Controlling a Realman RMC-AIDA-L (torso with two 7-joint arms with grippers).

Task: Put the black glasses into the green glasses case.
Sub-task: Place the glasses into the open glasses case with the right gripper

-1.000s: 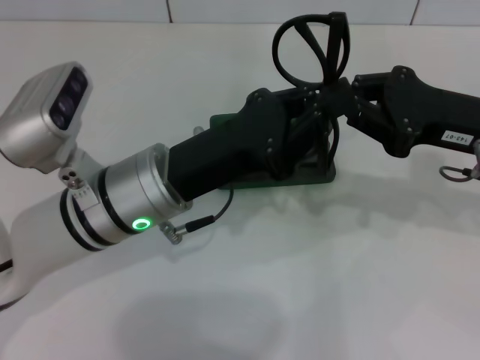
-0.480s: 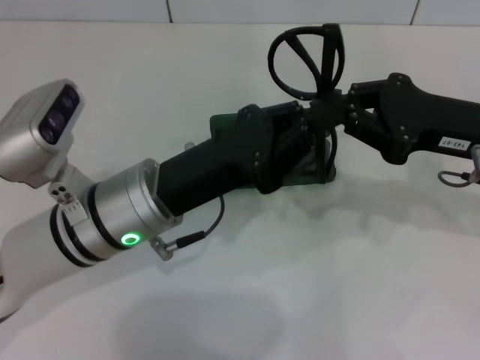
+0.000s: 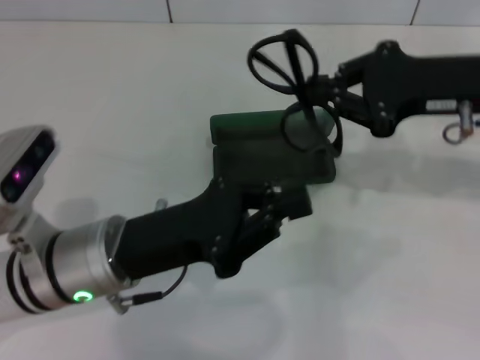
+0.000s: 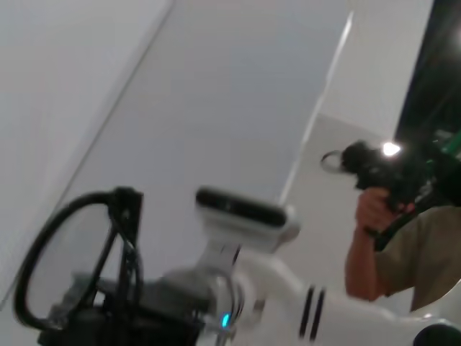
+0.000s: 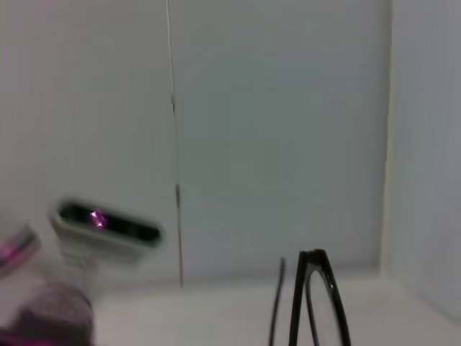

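Observation:
The green glasses case (image 3: 270, 159) lies open at the table's middle, its lid (image 3: 251, 124) standing at the far side. My right gripper (image 3: 313, 96) reaches in from the right, shut on the black glasses (image 3: 277, 58). It holds them above the case's far right part, one lens toward the back, the other over the case. The glasses also show in the left wrist view (image 4: 68, 263) and the right wrist view (image 5: 315, 299). My left gripper (image 3: 289, 206) is nearly shut, just off the case's near edge.
The white table (image 3: 390, 247) lies all around the case. A white tiled wall edge (image 3: 225, 11) runs along the back. In the left wrist view a person holding a camera (image 4: 392, 216) stands beyond the right arm.
My left gripper has pulled back from over the case toward me, leaving the case open. My right gripper has carried the glasses a little left and farther back.

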